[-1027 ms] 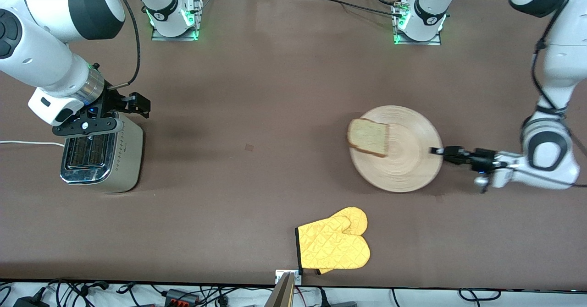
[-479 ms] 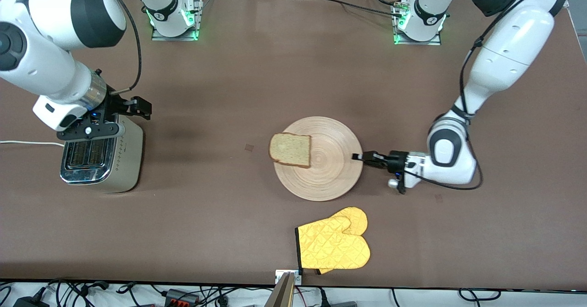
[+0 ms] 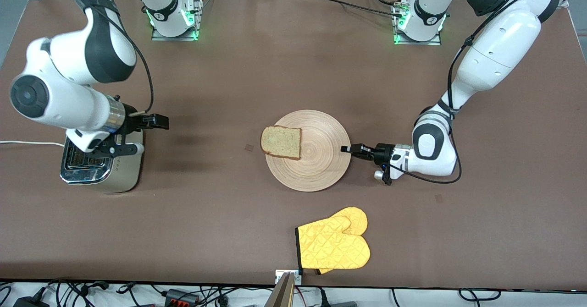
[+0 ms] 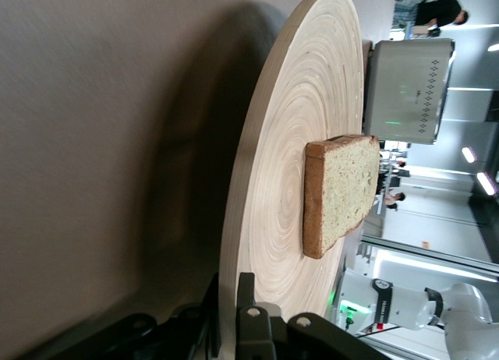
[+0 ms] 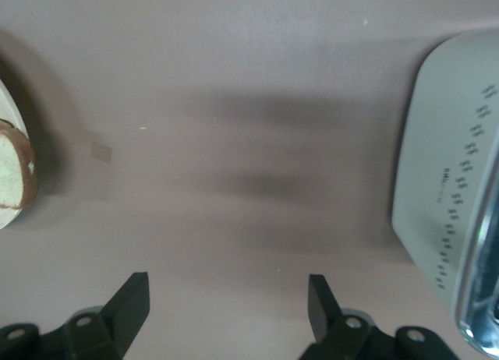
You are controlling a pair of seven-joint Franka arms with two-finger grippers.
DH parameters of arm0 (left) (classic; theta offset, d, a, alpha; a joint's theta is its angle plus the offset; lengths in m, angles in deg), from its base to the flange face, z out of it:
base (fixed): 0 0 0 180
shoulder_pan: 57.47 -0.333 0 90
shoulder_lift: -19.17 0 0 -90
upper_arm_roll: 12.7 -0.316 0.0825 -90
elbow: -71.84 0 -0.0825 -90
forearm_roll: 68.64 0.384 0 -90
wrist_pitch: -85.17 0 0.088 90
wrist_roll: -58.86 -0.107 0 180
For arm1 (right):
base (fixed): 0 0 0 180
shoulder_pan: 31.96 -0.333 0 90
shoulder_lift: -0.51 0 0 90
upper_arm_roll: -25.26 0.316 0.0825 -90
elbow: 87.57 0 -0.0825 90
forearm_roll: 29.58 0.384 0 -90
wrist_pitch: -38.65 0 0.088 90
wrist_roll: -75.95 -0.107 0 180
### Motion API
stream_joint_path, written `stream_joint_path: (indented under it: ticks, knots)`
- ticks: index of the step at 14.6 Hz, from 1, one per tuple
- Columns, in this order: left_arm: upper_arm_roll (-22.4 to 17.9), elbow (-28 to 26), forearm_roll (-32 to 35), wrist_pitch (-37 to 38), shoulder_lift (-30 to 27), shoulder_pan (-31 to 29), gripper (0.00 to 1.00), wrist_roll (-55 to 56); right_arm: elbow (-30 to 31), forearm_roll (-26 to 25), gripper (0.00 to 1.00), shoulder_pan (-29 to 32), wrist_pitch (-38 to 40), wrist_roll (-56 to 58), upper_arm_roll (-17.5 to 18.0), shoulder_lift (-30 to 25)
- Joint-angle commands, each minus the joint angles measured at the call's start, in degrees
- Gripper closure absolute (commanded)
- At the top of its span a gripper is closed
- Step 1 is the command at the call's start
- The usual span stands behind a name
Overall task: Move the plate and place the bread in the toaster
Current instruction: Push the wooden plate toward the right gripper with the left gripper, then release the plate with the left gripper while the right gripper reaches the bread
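The round light-wood plate [image 3: 316,165] lies at mid-table with the bread slice [image 3: 281,142] on the part of it toward the toaster. My left gripper [image 3: 347,150] is shut on the plate's rim, at the side toward the left arm's end. The left wrist view shows its jaws [image 4: 231,313] pinching the rim of the plate [image 4: 296,142], with the bread [image 4: 343,188] and toaster [image 4: 409,87] farther off. The toaster [image 3: 98,160] stands at the right arm's end, both slots empty. My right gripper [image 3: 120,149] hangs open and empty over the toaster's edge [image 5: 226,298].
A yellow quilted oven mitt [image 3: 332,245] lies near the table's front edge, nearer to the camera than the plate. The toaster's white cord [image 3: 27,143] runs off the table's end. Bare table lies between toaster and plate.
My left gripper has dragged the plate with the bread on it from the left arm's end to mid-table, toward the toaster. My right arm has turned and shifted slightly over the toaster.
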State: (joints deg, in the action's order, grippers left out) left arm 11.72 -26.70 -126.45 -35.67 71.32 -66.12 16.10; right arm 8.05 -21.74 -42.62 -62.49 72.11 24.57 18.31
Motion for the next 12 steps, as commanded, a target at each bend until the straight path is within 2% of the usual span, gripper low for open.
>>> stream_joint_path:
  ticks: [1, 2, 3, 4, 7, 10, 12]
  knots:
    - [0.89, -2.88, -4.41, -0.72, -1.18, 0.13, 0.99, -5.13, -0.79, 5.31, 0.16, 0.03, -0.72, -0.47, 0.52, 2.41]
    - [0.89, -3.06, -4.41, -0.81, -1.18, -0.05, 0.92, -5.23, -0.79, 8.82, 0.16, 0.29, -0.9, -0.29, 0.43, 3.55]
    - [0.89, -3.06, -4.41, -0.81, -1.1, -0.31, 0.68, -5.23, -0.79, 10.42, 0.16, 0.38, -1.25, -0.21, 0.43, 4.25]
    - [0.89, -3.06, -4.41, -0.81, -1.18, -0.49, 0.01, -5.31, -0.7, 10.61, 0.16, 0.29, -2.21, -0.2, 0.52, 4.87]
    - [0.63, -3.07, -3.98, -0.02, -3.11, -2.85, 0.0, -5.05, -0.7, 11.92, 0.17, -0.41, -3.62, -0.38, 0.6, 7.15]
    - [-0.69, -2.89, -3.36, 3.13, -6.44, -5.05, 0.0, -4.26, -0.7, 19.73, 0.19, -0.85, -3.8, 0.06, 0.61, 10.32]
    - [-3.75, -1.41, 1.53, 6.82, -7.94, -5.32, 0.0, -2.78, -0.7, 22.82, 0.22, -2.95, -4.32, 0.24, 0.61, 11.99]
